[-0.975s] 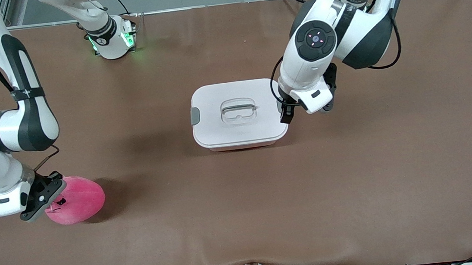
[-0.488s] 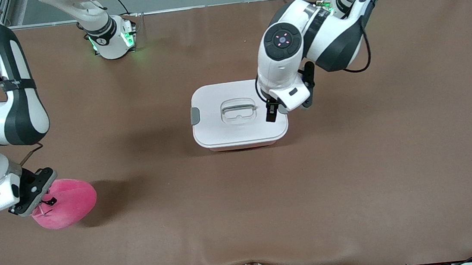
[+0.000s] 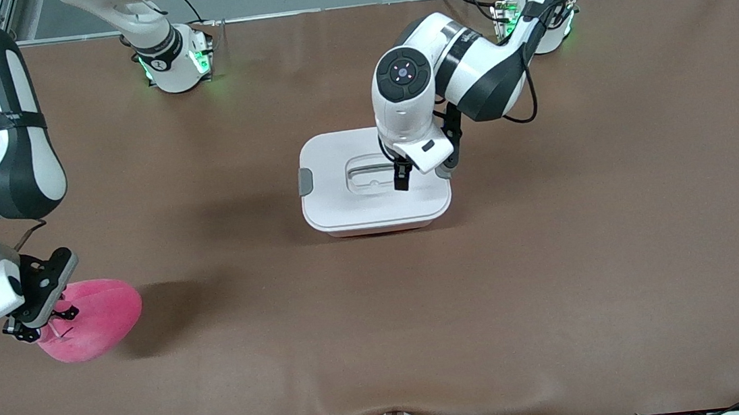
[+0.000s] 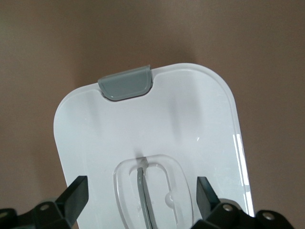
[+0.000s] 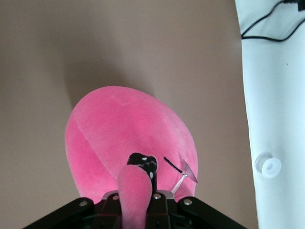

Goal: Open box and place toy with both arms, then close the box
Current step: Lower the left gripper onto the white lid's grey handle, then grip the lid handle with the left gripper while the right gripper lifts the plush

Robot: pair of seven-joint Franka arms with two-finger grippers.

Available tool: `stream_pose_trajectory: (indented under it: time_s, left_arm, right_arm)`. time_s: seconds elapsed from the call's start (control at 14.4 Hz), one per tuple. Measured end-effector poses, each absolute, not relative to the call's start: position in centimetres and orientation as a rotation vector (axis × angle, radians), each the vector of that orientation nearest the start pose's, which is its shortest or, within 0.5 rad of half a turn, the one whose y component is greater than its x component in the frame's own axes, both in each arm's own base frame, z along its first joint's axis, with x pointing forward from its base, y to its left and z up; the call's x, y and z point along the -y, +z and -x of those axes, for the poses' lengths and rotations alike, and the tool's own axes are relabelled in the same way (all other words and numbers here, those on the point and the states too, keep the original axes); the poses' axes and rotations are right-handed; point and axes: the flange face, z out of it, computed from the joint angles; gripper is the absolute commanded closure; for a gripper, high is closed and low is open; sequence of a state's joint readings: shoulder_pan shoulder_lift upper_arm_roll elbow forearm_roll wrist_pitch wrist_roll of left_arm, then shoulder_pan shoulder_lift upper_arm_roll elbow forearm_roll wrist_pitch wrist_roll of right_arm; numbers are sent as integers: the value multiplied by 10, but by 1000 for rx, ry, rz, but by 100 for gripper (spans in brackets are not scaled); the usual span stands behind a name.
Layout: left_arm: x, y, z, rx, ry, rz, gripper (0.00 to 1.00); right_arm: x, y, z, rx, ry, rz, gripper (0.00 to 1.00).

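The box (image 3: 343, 215) stands mid-table with its white lid (image 3: 331, 201) on; the lid also shows in the left wrist view (image 4: 95, 124). One grey clip (image 3: 305, 181) shows at the right arm's end, and also in the left wrist view (image 4: 125, 86). My left gripper (image 3: 400, 177) hangs open well above the lid, its fingers (image 4: 74, 195) on either side of the recessed handle (image 4: 145, 191). My right gripper (image 3: 38, 321) is shut on a limb of the pink toy (image 3: 92, 319) and holds it high above the table at the right arm's end. In the right wrist view the toy (image 5: 128, 133) fills the space before the gripper (image 5: 138, 200).
The brown mat (image 3: 553, 285) covers the table. The arm bases stand at the edge farthest from the front camera, the right arm's base (image 3: 175, 60) and the left arm's base (image 3: 537, 15). The mat bulges at the near edge (image 3: 388, 402).
My left gripper has moved from the box's clip at the left arm's end to over the lid's handle. My right gripper has carried the toy toward the right arm's end of the table.
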State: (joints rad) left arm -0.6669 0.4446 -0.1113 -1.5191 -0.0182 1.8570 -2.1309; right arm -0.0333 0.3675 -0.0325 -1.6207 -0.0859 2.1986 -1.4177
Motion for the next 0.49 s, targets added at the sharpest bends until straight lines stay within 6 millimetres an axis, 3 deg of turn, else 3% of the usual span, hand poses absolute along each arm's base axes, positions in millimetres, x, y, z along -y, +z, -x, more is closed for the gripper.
stream_pose_trajectory:
  time_s: [0.49]
  left_arm:
    - [494, 373, -472, 2091, -16, 2243, 0]
  right_arm:
    - [44, 433, -682, 2466, -121, 2280, 100]
